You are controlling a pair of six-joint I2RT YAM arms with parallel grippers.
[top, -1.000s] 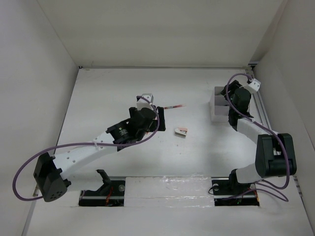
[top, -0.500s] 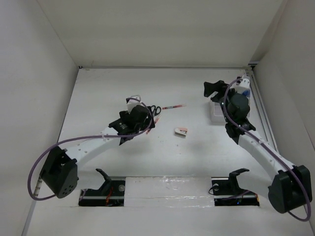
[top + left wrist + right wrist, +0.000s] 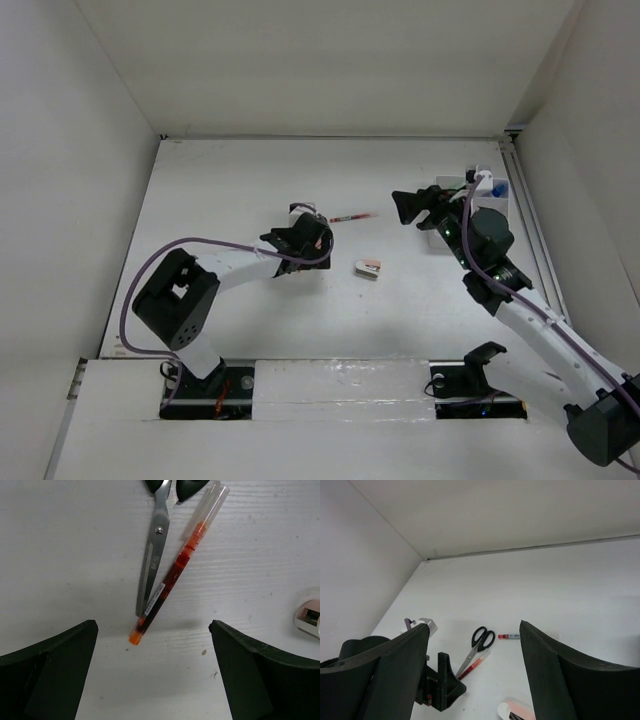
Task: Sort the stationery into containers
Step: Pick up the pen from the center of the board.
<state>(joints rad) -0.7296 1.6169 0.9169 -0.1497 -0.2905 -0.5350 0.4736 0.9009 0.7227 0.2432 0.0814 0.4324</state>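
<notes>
While your left gripper (image 3: 297,238) gapes over scissors (image 3: 154,545) and red pen (image 3: 172,575), small stapler at its four o'clock, your right gripper (image 3: 474,626) gapes empty above the white, white-walled table (image 3: 230,190).

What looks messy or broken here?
Nothing looks broken. The only untidy bit is the red pen, which lies slanted across the tip of the scissors and touches them. Both are loose on the table. The small stapler lies by itself nearby.
</notes>
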